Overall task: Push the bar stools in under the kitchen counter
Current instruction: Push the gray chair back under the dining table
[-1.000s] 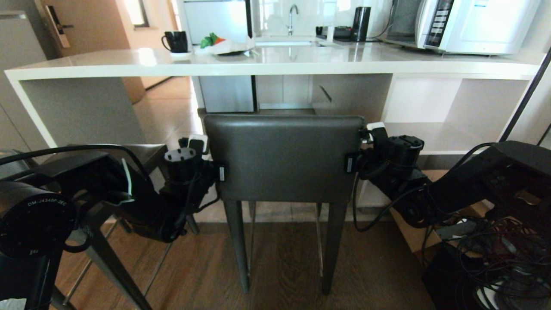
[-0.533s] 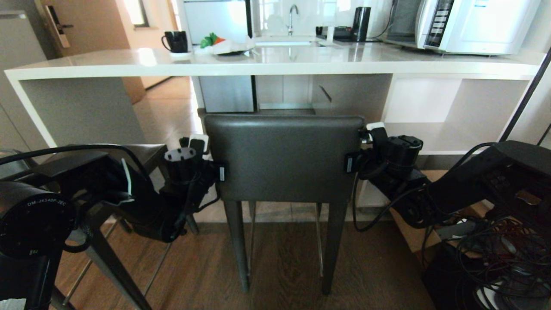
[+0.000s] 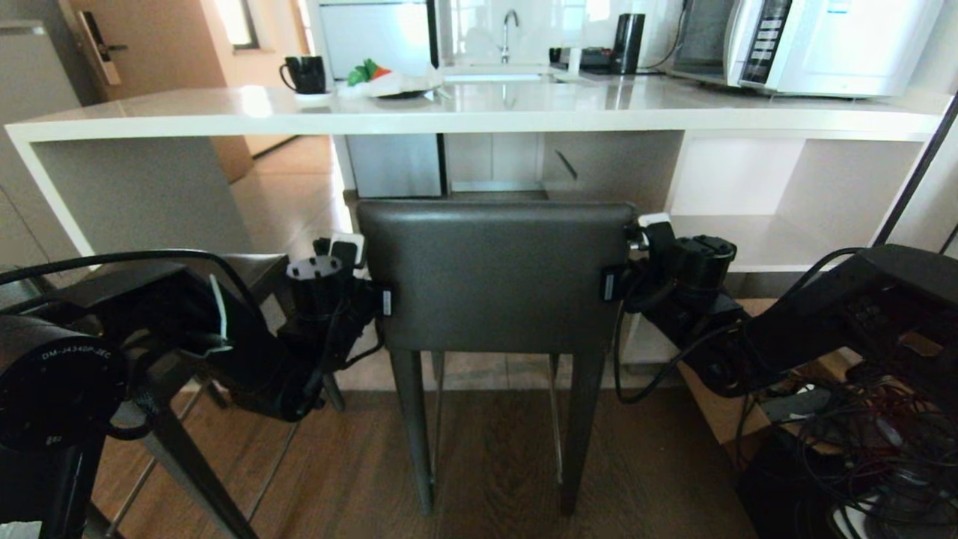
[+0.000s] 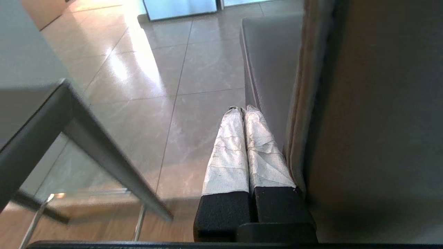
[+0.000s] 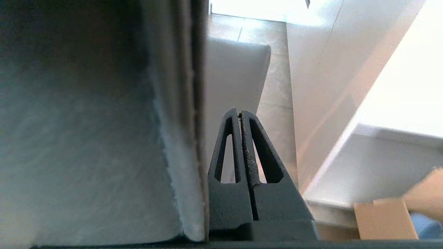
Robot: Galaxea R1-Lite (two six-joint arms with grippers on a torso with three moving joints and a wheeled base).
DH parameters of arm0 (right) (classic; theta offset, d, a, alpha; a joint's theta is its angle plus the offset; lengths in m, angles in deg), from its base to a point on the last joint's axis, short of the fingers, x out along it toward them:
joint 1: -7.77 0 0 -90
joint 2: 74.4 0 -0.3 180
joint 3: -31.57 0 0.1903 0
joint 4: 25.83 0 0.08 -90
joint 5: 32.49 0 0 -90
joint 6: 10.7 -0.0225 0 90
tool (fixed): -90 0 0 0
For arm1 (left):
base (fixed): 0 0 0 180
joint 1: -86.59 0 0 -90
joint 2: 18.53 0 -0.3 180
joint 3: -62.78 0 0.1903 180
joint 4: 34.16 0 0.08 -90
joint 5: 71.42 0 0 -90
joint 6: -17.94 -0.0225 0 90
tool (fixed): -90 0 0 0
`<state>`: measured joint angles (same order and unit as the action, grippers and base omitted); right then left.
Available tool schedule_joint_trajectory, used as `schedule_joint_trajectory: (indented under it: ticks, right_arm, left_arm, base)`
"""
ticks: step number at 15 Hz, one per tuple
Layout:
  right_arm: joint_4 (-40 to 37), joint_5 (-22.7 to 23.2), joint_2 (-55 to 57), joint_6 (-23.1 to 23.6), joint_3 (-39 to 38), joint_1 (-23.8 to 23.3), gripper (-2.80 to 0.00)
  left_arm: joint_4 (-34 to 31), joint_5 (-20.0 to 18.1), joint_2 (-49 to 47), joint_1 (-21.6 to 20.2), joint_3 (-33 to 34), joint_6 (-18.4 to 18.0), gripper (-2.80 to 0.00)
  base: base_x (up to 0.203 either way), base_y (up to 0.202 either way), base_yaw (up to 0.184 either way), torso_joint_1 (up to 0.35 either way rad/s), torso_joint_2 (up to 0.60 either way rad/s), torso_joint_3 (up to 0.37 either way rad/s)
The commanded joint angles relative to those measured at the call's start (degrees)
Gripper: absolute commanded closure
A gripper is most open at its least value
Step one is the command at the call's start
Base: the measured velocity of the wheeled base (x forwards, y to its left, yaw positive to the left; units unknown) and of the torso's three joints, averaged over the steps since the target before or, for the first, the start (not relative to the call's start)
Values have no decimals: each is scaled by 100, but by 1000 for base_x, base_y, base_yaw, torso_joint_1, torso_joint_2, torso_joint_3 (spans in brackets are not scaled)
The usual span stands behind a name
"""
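A bright kitchen opens beyond the long glossy white stone counter [image 3: 479,112], with a white microwave [image 3: 823,45] at its right end, a black mug [image 3: 305,73] toward the left, and a tap [image 3: 509,30] further back. Tan tiles run beneath the slab and give way to dark wood boards on the robot's side.

Square in front stands the dark grey leather bar stool with its low rectangular backrest [image 3: 494,273] and slim dark legs, its seat pointing straight at the open bay under the counter but, as far as I can judge, not yet fully tucked in. The left gripper [image 3: 378,299] sits against the backrest's left edge, the right gripper [image 3: 612,283] against its right edge, so the stool lies between the two, each about equally near. In the left wrist view the white-wrapped fingers [image 4: 230,148] are pressed together, empty, lying alongside the backrest's side. The right wrist view shows the black fingers [image 5: 232,152] likewise closed on nothing, just beside the padded edge.

The backrest's long axis runs crosswise, parallel to the counter's front, so a level shove away from the robot should send it straight in.

A second grey stool [image 3: 247,266] stands at the left, partly hidden behind the left arm, also outside the counter.
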<state>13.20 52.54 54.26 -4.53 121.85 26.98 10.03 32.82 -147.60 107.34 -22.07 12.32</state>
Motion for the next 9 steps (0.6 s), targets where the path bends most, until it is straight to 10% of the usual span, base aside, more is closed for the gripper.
schedule_joint_trajectory:
  ticks: [1, 9]
  right_arm:
    - [54, -5, -43, 7, -3, 4, 0]
    - [54, -5, -36, 7, -7, 4, 0]
  left_arm:
    - [65, 8, 49, -1, -12, -1, 0]
    - [65, 8, 40, -8, -11, -1, 0]
  base:
    - [179, 0, 4, -2, 2, 2]
    - [192, 0, 1, 3, 4, 2]
